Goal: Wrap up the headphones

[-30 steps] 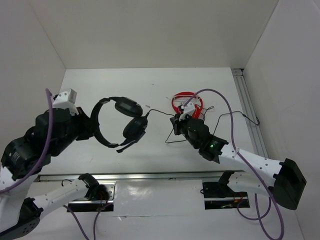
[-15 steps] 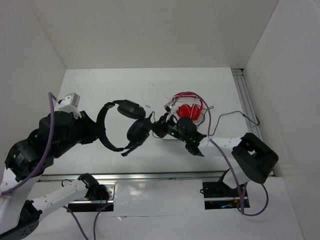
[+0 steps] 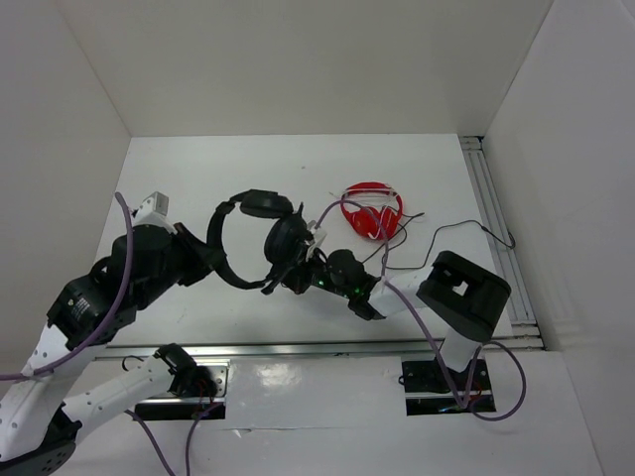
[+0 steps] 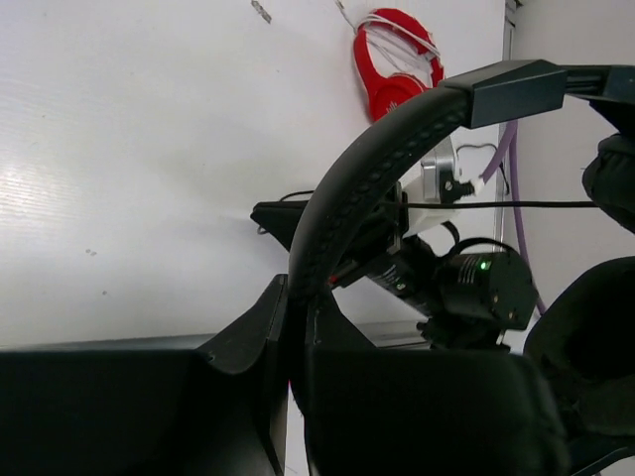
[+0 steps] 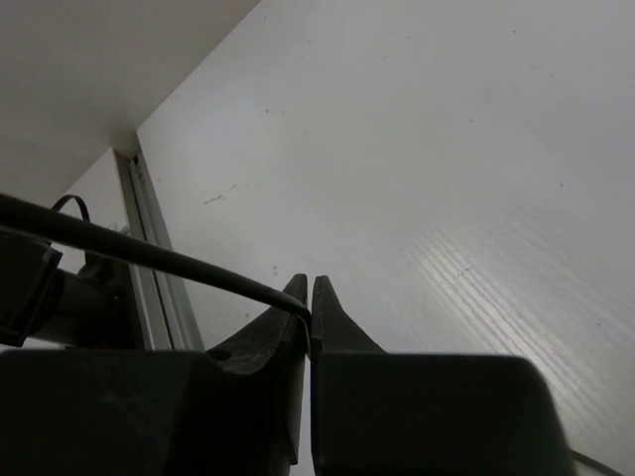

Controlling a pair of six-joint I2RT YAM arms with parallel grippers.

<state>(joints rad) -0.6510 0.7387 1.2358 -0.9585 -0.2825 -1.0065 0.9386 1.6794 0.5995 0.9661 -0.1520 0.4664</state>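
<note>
The black headphones (image 3: 260, 236) hang in the air left of centre. My left gripper (image 3: 212, 262) is shut on their headband (image 4: 397, 129), which rises in an arc out of the closed jaws (image 4: 298, 297). Two padded earcups (image 3: 286, 241) face the right arm. My right gripper (image 3: 298, 279) sits just below the earcups, shut on the thin black cable (image 5: 149, 256). The cable enters the jaws (image 5: 310, 290) from the left. Its loose length (image 3: 466, 224) trails away over the table to the right.
Red headphones (image 3: 372, 210) with a white cord lie flat behind the right arm, also in the left wrist view (image 4: 397, 59). A metal rail (image 3: 496, 228) runs along the right wall. Purple arm hoses (image 3: 397, 288) loop near both arms. White walls enclose the table.
My right arm has swung left across the table with the cable, from beside the red headphones to just under the black earcups. My left arm has carried the headphones slightly rightward.
</note>
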